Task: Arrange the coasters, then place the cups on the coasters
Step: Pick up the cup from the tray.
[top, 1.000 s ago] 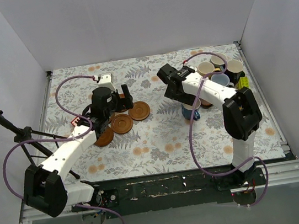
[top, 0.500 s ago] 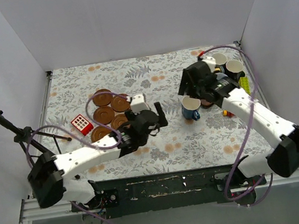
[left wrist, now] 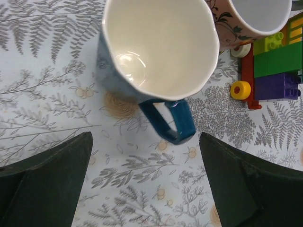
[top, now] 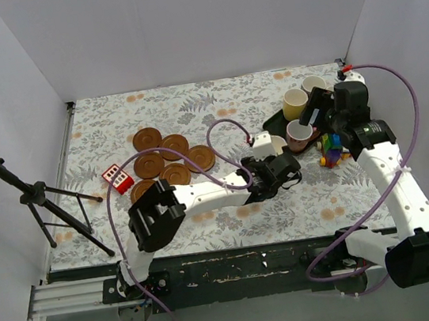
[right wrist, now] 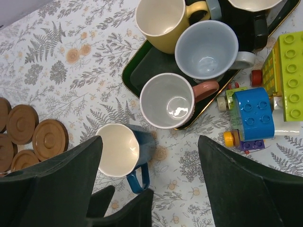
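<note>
Several reddish-brown coasters (top: 173, 147) lie grouped at the left centre, also showing at the left edge (right wrist: 49, 137) of the right wrist view. A dark blue cup (left wrist: 158, 45) stands upright on the cloth with its handle (left wrist: 168, 120) pointing toward my left gripper (left wrist: 147, 184). That gripper is open, just short of the handle and touching nothing. On the dark green tray (right wrist: 142, 71) stand a yellow cup (right wrist: 161, 21), a light blue cup (right wrist: 206, 49) and a pink cup (right wrist: 168, 99). My right gripper (right wrist: 151, 179) hangs open high above the tray, empty.
Colourful toy blocks (right wrist: 265, 109) lie right of the tray, close to the pink cup. A red toy piece (top: 119, 178) sits left of the coasters. A black tripod (top: 43, 192) stands at the far left. White walls enclose the table.
My left arm swung from the coasters across to the dark blue cup. My right arm pulled back from that cup to the right, above the tray. The coasters now lie uncovered.
</note>
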Available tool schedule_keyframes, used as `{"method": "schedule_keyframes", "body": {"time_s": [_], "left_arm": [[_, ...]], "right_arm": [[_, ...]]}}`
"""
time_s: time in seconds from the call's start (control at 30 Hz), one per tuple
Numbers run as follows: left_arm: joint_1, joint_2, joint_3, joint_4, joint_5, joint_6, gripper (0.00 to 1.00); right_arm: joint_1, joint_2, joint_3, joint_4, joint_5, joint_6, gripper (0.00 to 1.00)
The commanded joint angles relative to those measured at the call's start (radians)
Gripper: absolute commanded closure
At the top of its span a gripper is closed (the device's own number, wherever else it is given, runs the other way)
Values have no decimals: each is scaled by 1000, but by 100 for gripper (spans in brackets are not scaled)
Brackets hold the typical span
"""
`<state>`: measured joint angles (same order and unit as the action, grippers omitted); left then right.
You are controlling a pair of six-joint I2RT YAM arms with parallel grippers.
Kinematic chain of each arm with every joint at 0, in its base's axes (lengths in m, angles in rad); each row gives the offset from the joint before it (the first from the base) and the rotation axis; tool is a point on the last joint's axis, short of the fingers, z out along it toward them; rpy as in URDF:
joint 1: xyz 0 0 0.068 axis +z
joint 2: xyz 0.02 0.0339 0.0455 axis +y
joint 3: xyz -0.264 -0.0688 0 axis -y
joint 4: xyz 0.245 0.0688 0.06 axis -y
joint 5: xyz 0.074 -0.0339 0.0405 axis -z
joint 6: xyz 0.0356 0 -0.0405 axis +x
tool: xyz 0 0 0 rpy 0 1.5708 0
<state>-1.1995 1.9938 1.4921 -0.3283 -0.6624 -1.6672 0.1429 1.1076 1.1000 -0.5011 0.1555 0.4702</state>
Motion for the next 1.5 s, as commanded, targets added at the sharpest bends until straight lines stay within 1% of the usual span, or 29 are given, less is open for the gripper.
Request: {"method": "schedule_keyframes", "body": {"time_s": [0.0,0.1,0.17,0.3,0.5,0.57,0.73,0.83,0.9,0.93,1.0,1.13,1.23,1.3,1.37,1.47], "left_arm": [[5,114,176,-89,-28,-23,5],[5,210,321,-184,-66,-22,10],[6,255,384,-231,-82,-23,14],[6,296,430,-271,-109,-11,24],[8,293,422,-295,-160,23,43],[8,284,412,-278,-157,49,50],[8,263,375,-236,-138,124,62],[8,252,372,-244,-149,149,72],[8,238,356,-244,-161,165,76],[8,232,350,-241,-166,178,82],[8,224,341,-241,-174,188,87],[9,208,326,-229,-177,231,100],[12,189,341,-247,-169,279,100],[21,157,324,-239,-154,317,100],[47,105,281,-223,-85,349,100],[81,13,173,-157,-13,398,100]], "right_arm": [[-12,-55,-22,55,-89,-36,11],[-16,-84,-35,67,-108,-35,11],[-16,-98,-49,70,-129,-35,11],[-17,-121,-80,79,-143,-42,11],[-20,-141,-132,87,-148,-50,11],[-22,-141,-144,93,-148,-48,11],[-22,-135,-157,96,-148,-48,11],[-22,-134,-163,102,-180,-45,11],[-20,-132,-167,102,-185,-41,11],[-22,-134,-170,104,-183,-39,11],[-22,-135,-175,104,-180,-39,11],[-20,-140,-172,95,-171,-44,11],[-22,-150,-172,90,-160,-50,11],[-22,-157,-172,85,-160,-53,11],[-22,-158,-166,76,-133,-56,11],[-20,-166,-160,70,-125,-54,11]]}}
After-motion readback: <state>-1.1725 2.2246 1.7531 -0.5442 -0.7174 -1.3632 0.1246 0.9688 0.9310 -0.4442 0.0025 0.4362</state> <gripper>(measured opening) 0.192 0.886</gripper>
